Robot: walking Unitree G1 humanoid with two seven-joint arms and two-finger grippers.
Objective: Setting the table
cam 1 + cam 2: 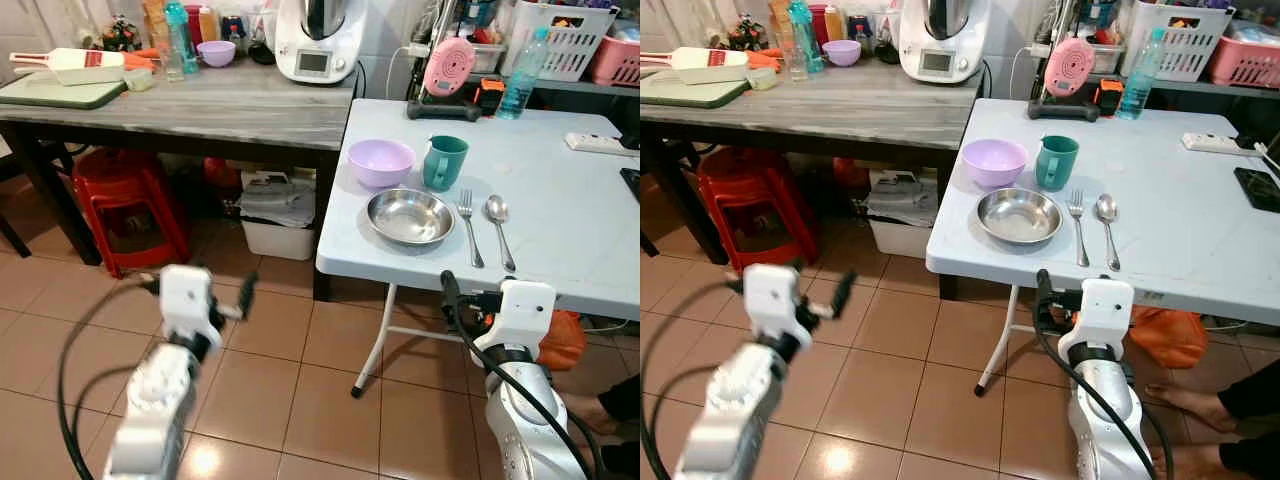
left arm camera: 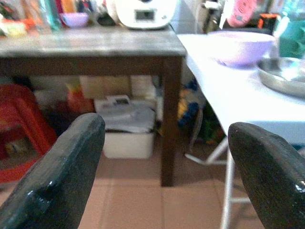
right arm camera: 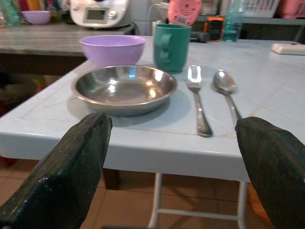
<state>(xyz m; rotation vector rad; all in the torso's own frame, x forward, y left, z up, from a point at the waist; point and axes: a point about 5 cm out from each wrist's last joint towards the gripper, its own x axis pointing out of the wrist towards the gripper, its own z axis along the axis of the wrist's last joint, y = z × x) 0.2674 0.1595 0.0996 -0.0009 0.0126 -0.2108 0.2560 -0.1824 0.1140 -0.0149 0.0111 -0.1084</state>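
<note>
Pretty bright, even indoor light overall. Head views are sharp, with a glare spot on the floor tiles [image 1: 203, 462] and soft highlights in the steel plate [image 1: 409, 216]. Under the grey bench [image 1: 200, 105] it's shadowy. Left wrist view is noticeably blurry; both wrist views have out-of-focus fingers [image 3: 62, 176].

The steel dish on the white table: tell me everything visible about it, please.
The steel dish is a round, shallow, shiny metal plate-bowl with a raised rim, upright and empty, reflecting light. It sits on the white table near the front edge. The purple bowl and green mug stand just behind it; the fork and spoon lie beside it on the robot's right, apart from it. Neither gripper touches it.
</note>
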